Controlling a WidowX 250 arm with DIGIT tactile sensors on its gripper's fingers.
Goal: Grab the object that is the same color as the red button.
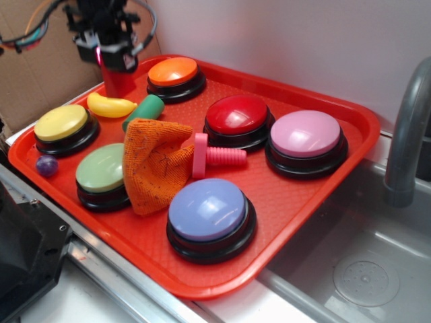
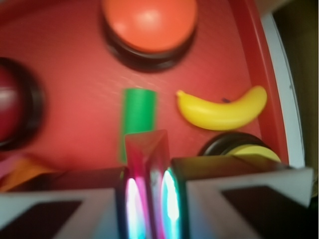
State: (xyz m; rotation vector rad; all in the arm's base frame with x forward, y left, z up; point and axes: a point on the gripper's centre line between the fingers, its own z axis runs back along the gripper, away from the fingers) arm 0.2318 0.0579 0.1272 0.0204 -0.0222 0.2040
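Note:
My gripper [image 1: 113,62] hangs over the far left corner of the red tray [image 1: 316,195] and is shut on the object [image 1: 118,81], a small dark-red block that points down from the jaws beside the banana. In the wrist view the object [image 2: 147,152] sits pinched between the two pads of the gripper [image 2: 148,199], its angled end sticking out over the green cylinder [image 2: 138,117]. The red button [image 1: 237,114], a glossy deep-red dome on a black base, stands mid-tray to the right, apart from the gripper; only its blurred edge [image 2: 11,107] shows in the wrist view.
Around it on the tray are an orange button [image 1: 174,72], pink button [image 1: 306,134], blue button [image 1: 209,210], green button [image 1: 101,168], yellow button [image 1: 62,123], banana [image 1: 111,105], green cylinder [image 1: 143,112], orange cloth [image 1: 156,165], pink screw toy [image 1: 217,157] and purple ball [image 1: 46,165]. A sink and faucet [image 1: 407,134] lie right.

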